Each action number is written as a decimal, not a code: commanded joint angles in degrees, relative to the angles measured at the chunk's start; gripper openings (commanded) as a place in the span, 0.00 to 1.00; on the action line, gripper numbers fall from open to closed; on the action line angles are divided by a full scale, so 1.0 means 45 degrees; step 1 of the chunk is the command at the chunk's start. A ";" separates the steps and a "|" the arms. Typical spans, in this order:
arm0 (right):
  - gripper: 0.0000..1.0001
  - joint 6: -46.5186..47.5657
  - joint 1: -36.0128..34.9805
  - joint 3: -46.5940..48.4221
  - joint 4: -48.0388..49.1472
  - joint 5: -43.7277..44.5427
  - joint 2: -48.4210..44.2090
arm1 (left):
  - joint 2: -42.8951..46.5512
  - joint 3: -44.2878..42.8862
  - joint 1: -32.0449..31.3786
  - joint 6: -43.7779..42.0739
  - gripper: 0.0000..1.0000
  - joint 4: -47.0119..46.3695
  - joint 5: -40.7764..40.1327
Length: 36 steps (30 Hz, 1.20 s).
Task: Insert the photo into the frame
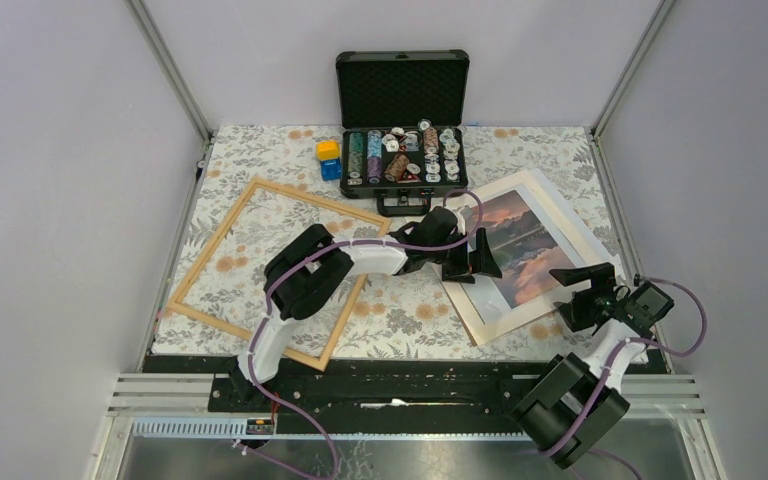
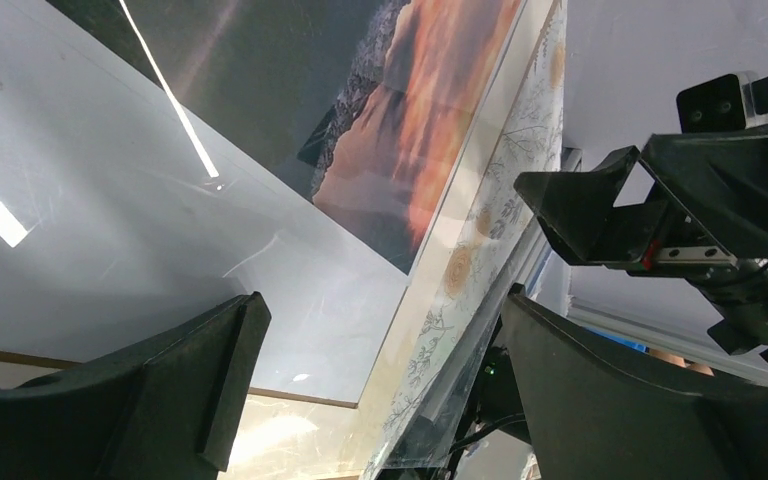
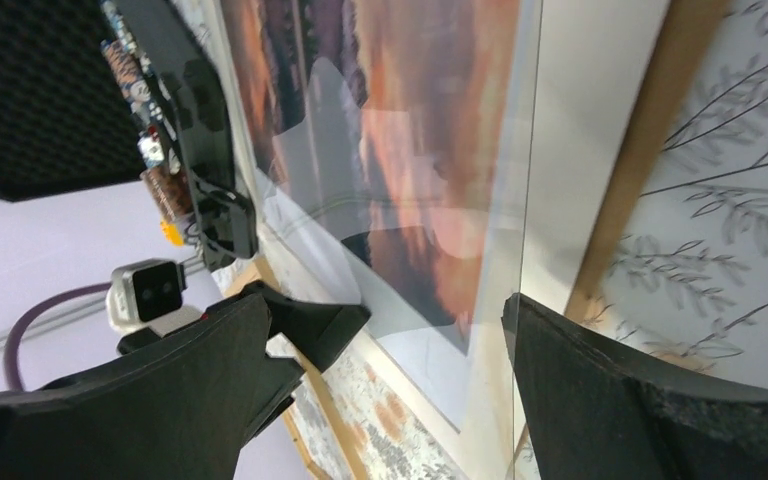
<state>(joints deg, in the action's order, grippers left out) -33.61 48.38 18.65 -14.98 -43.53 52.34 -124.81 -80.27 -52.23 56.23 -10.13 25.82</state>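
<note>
While the frame [image 1: 320,201] lies on the tabletop's [image 1: 400,320] left side, the photo [image 1: 525,250] lies flat to its right. The left tool [image 1: 470,264] hovers wide over its left edge, and the right tool [image 1: 578,297] gapes wide at its near corner.

The left arm [image 1: 370,258] stretched rightward, the left fingers [image 1: 486,264] spread wide. The right arm [image 1: 612,354] bent inward, the right fingers [image 1: 580,273] also parted, opposite the left fingers.

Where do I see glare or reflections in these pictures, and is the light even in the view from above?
Left wrist view: a thin bright streak of glare crosses the photo, with a second bright patch on its white border. Right wrist view: a faint reflection lies over the picture. Top view: even light, no glare.
</note>
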 commanded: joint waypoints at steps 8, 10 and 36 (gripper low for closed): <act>0.84 -0.0421 -0.0377 0.0415 -0.0652 -0.0115 -0.1318 | -0.0553 0.0599 -0.0019 -0.0254 0.99 0.0706 -0.0069; 0.76 -0.0667 -0.0369 0.0098 0.0346 -0.0135 -0.1316 | -0.0470 0.0640 -0.0016 -0.0249 0.99 0.0661 -0.0067; 0.41 -0.4429 -0.2298 -0.2477 1.2084 0.1486 0.3411 | -0.0193 0.0919 -0.0024 -0.0519 0.99 0.0435 -0.0170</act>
<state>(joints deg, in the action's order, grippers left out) -51.13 40.18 8.01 29.91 -39.97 64.23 -124.99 -78.85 -52.16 56.34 -13.54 26.76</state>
